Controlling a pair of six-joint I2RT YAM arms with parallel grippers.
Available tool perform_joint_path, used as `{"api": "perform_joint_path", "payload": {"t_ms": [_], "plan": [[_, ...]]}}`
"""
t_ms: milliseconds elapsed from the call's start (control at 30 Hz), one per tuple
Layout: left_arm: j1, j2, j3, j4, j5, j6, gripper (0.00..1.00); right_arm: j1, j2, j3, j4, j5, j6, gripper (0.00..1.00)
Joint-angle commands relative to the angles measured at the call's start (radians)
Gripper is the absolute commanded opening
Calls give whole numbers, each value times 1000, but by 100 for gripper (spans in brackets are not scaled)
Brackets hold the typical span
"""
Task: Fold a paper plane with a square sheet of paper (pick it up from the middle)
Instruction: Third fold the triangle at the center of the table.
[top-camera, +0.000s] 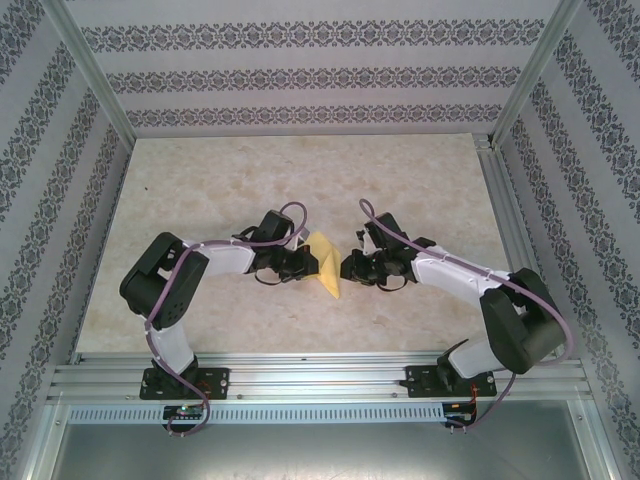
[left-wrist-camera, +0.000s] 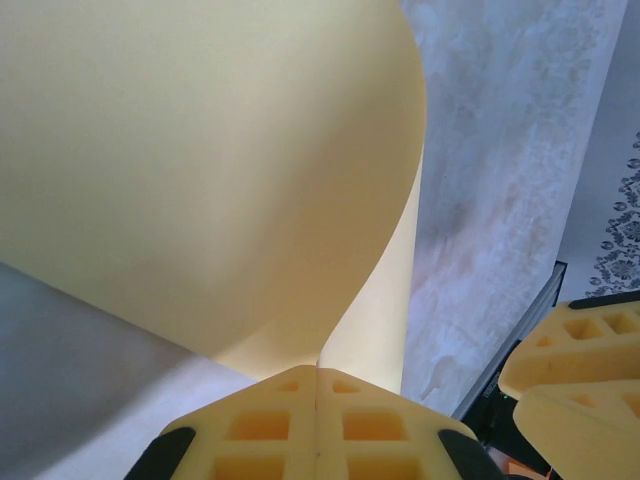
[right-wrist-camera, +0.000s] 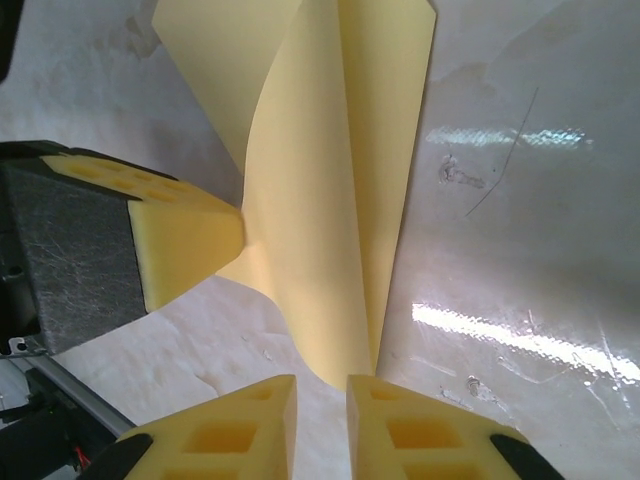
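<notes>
**A:** Left gripper (left-wrist-camera: 317, 375): what do we log?

**B:** Jaws pressed flat together, no gap. The sheet of paper (left-wrist-camera: 200, 150) comes out from between the tips, pinched there. It curls up and away ahead of them in a broad pale-yellow bow.

**A:** And the right gripper (right-wrist-camera: 322, 385)?

**B:** Jaws narrow, with a thin slit between the tips and the table (right-wrist-camera: 520, 250) showing through it. The sheet's near edge ends right at the mouth of that slit. We cannot tell whether it touches either finger. Ahead of those jaws it rises as a long fold with a crease running down it.

**A:** Anything else ahead of the right jaws?

**B:** One of the left gripper's fingers (right-wrist-camera: 190, 240), ahead and off to the left, its foam tip against the sheet's side.

**A:** From above?

**B:** We see the two grippers nearly tip to tip at mid-table. The sheet sits between them, and one corner runs on past the tips toward the arm bases.
</notes>
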Motion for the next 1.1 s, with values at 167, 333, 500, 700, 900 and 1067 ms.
{"api": "perform_joint_path", "payload": {"t_ms": [167, 333, 500, 700, 900, 1067], "plan": [[15, 63, 74, -107, -25, 126, 0, 34, 50, 27, 18, -1, 12, 4], [17, 92, 113, -129, -15, 154, 0, 36, 23, 35, -21, 44, 4, 9], [17, 114, 143, -165, -9, 193, 0, 19, -48, 24, -6, 82, 10, 54], [17, 139, 206, -245, -14, 270, 0, -5, -168, -7, 24, 184, 11, 98], [22, 150, 237, -292, -35, 309, 0, -133, -293, -118, 180, 118, 82, 98], [23, 166, 251, -297, -35, 321, 0, -290, -190, -263, 533, -289, 225, 98]]}}
